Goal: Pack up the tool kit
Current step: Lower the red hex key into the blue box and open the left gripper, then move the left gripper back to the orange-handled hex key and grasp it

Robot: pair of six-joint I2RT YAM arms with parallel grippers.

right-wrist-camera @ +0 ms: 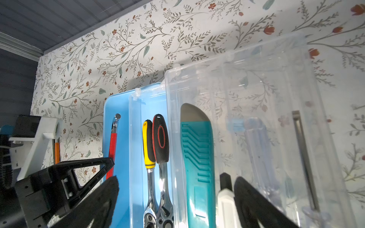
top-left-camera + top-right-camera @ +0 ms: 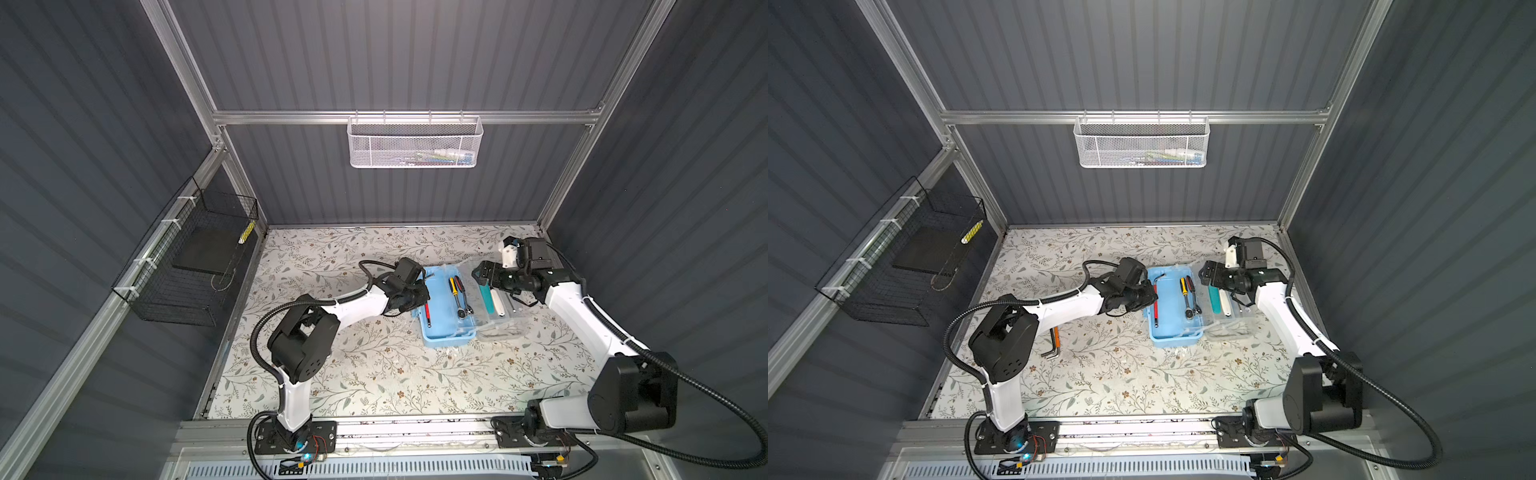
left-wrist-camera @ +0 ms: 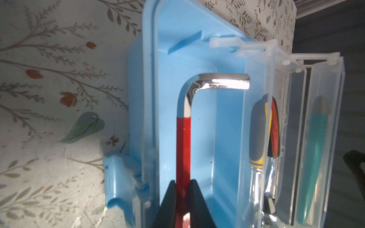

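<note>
No words, numbers or signs can be read anywhere, not on the tool kit (image 2: 440,332), not on the tools (image 2: 457,295) in it, not on the white basket (image 2: 413,143) and not on the black basket (image 2: 187,266).

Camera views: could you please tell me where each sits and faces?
Top views: high up front, looking down on the tool kit and both arms.
Left wrist: on the left arm, facing along the left claw gripping the red hex key.
Right wrist: on the right arm, facing past the open right claw across the trays.
Both wrist views show the red hex key.
</note>
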